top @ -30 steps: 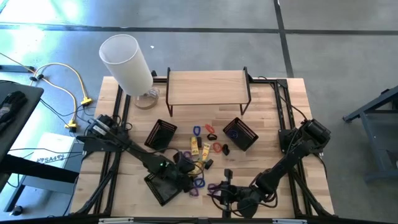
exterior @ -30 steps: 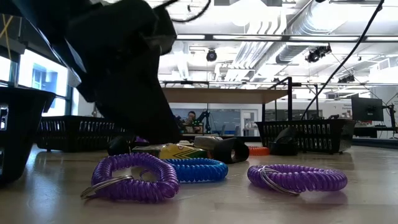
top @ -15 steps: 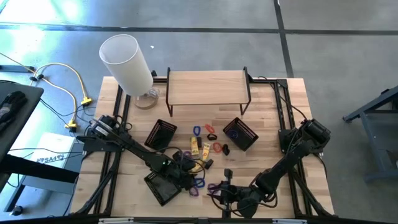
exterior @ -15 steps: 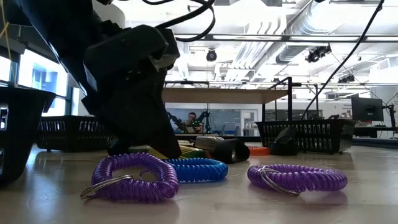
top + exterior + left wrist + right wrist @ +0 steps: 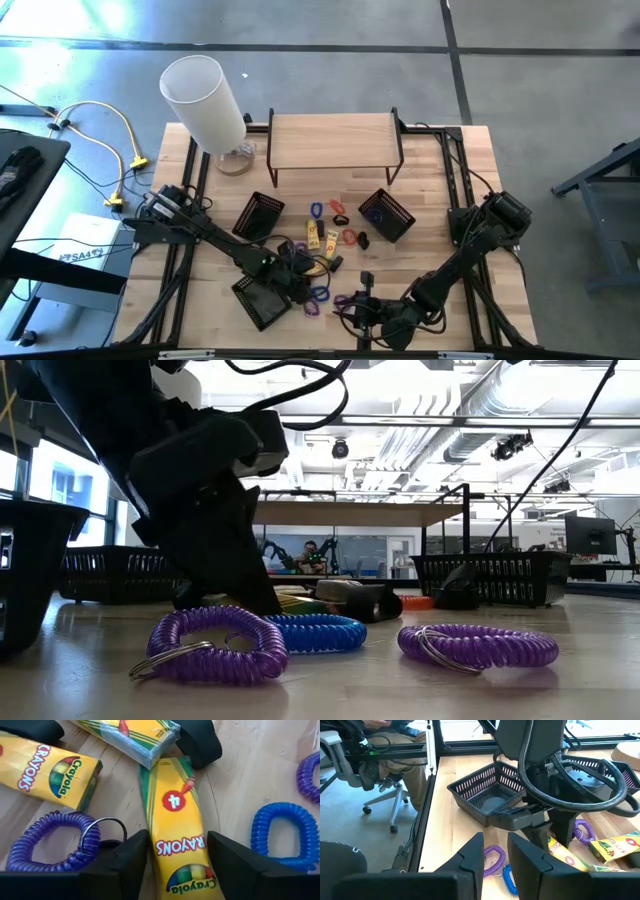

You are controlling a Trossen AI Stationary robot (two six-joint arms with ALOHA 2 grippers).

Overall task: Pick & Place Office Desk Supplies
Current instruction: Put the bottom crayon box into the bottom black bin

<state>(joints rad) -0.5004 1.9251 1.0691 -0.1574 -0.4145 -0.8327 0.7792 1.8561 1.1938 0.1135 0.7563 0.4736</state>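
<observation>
My left gripper down at table centre, jaws partly open, straddling yellow crayon packet, one finger each side, grip not confirmed. Packet flat, long axis running between fingers. My right gripper waits near edge, jaws narrowly apart, empty.

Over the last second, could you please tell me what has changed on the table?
The left end effector has come down among the supplies and its fingers have narrowed around a yellow crayon packet, one on each side; a firm grip is not yet clear. The right end effector has stayed raised above the table's near edge. The coil bands and baskets have not moved.
</observation>
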